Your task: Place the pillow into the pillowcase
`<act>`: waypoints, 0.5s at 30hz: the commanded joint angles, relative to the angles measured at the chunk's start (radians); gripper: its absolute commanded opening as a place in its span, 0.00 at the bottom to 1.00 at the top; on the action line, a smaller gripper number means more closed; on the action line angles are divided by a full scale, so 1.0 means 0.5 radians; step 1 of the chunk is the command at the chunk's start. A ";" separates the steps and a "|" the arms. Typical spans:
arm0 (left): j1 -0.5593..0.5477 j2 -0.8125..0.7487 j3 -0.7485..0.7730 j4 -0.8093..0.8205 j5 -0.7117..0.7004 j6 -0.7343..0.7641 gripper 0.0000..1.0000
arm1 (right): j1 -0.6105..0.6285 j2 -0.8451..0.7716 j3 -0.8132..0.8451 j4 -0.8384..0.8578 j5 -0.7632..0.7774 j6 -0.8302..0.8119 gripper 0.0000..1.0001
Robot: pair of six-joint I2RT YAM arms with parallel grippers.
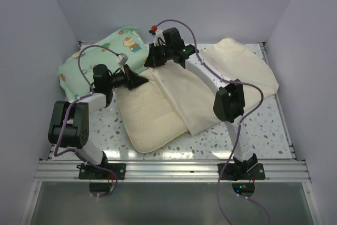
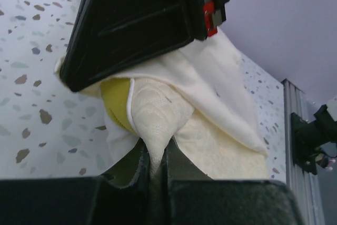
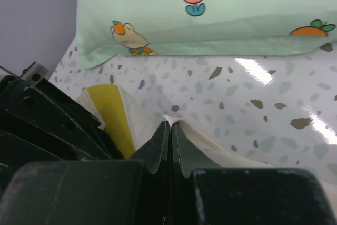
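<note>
A speckled terrazzo table [image 1: 253,130] is sitting between pale lilac walls [image 1: 184,3], with a mint-green cartoon-print pillow [image 1: 100,54] lying behind the pillow's far left corner. The pillow [image 1: 150,117] is lying mid-table, its right side tucking under the pillowcase [image 1: 242,67]. The left arm is reaching well above the table, the left gripper [image 1: 141,80] pinching the dimpled far left corner. The right arm is bending over the pillow, the right gripper [image 1: 150,60] clamping the pillowcase's thin edge beside that corner.
</note>
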 commanded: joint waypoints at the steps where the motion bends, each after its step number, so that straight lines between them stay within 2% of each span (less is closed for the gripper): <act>1: -0.081 -0.047 -0.045 0.881 -0.032 -0.763 0.00 | 0.152 -0.235 -0.114 0.265 -0.121 0.293 0.00; 3: -0.096 -0.022 -0.073 0.925 -0.112 -0.862 0.00 | 0.211 -0.306 -0.221 0.393 -0.084 0.419 0.00; 4: -0.102 -0.013 -0.127 0.870 -0.234 -0.868 0.00 | 0.229 -0.364 -0.319 0.476 -0.059 0.507 0.00; 8: -0.090 0.048 -0.247 0.606 -0.486 -0.767 0.00 | 0.257 -0.340 -0.372 0.502 0.018 0.582 0.00; 9: -0.078 0.060 -0.263 0.548 -0.526 -0.736 0.04 | 0.257 -0.315 -0.363 0.456 0.051 0.554 0.00; 10: -0.072 0.061 -0.266 0.390 -0.584 -0.642 0.15 | 0.245 -0.245 -0.323 0.398 0.033 0.521 0.00; 11: -0.066 0.057 -0.254 0.306 -0.591 -0.586 0.38 | 0.220 -0.214 -0.277 0.330 0.033 0.402 0.07; 13: -0.035 0.009 -0.159 0.028 -0.642 -0.412 0.50 | 0.183 -0.168 -0.143 0.168 0.109 0.294 0.32; 14: -0.032 -0.025 -0.116 -0.326 -0.667 -0.159 0.55 | 0.101 -0.189 -0.130 0.097 0.064 0.257 0.49; 15: -0.014 -0.101 -0.073 -0.515 -0.689 -0.023 0.67 | 0.052 -0.238 -0.148 0.084 0.067 0.257 0.67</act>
